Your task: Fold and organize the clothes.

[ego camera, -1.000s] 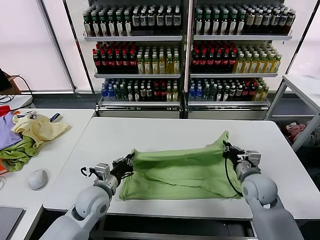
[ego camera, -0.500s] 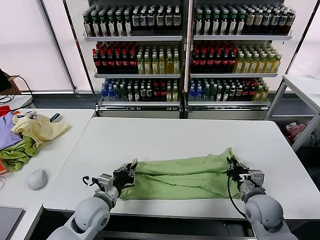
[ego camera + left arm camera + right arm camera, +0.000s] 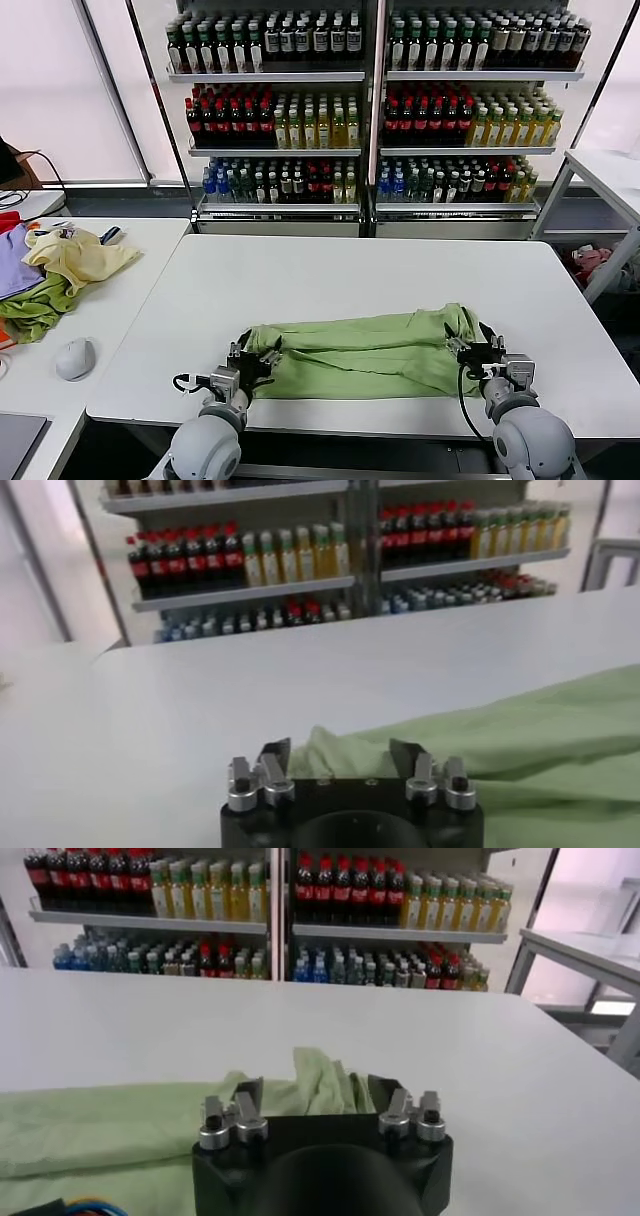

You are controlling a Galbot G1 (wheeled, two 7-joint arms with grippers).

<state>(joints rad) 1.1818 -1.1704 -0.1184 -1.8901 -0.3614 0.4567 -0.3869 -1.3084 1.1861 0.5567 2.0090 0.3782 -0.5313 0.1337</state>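
White table point(image 3: 330, 270), bottle shelves point(image 3: 370, 100) behind. Green shirt point(image 3: 360, 352): folded in a long band near the table's front edge. Left pincer point(image 3: 250, 362): spread, at the shirt's left end. Right pincer point(image 3: 472, 346): spread, at its right end.

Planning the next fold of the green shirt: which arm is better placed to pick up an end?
Neither clearly. The left gripper sits at the shirt's left end and the right gripper at its right end, both with fingers open at the cloth. Each suits its own end.
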